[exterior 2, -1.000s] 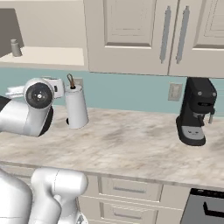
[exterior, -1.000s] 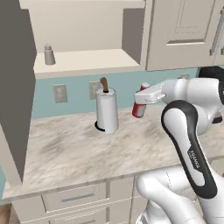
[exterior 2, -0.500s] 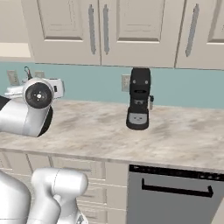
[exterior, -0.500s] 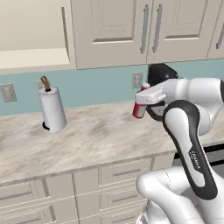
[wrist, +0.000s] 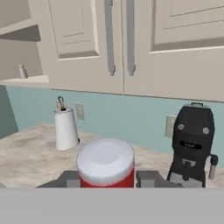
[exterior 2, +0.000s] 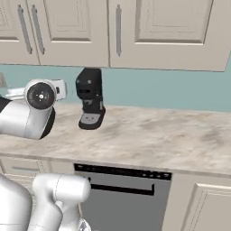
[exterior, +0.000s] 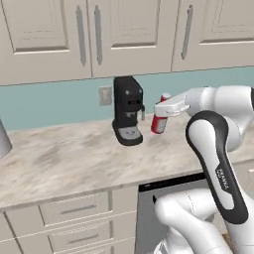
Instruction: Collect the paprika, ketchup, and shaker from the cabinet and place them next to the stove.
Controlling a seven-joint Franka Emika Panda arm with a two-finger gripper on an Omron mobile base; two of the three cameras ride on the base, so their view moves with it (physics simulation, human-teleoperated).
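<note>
One red ketchup bottle [exterior: 159, 120] with a white cap is held off the counter [exterior: 64, 158] in the gripper [exterior: 159, 110], whose two fingers are clamped on its sides; from the hand camera the white cap [wrist: 105, 160] is seen between the dark finger tips [wrist: 147, 178]; the bottle is carried upright just beside a black coffee machine [exterior: 128, 110], which is set on the marbled counter against the blue wall; closed cream cabinet doors [exterior: 130, 34] are ranged above; further along the wall an open cabinet [wrist: 19, 52] is seen, and the small grey shaker [wrist: 22, 71] is left standing on its shelf; below it a white paper towel roll [wrist: 66, 127] is stood on the counter; a dishwasher front [exterior 2: 121, 198] is fitted beneath the counter.
</note>
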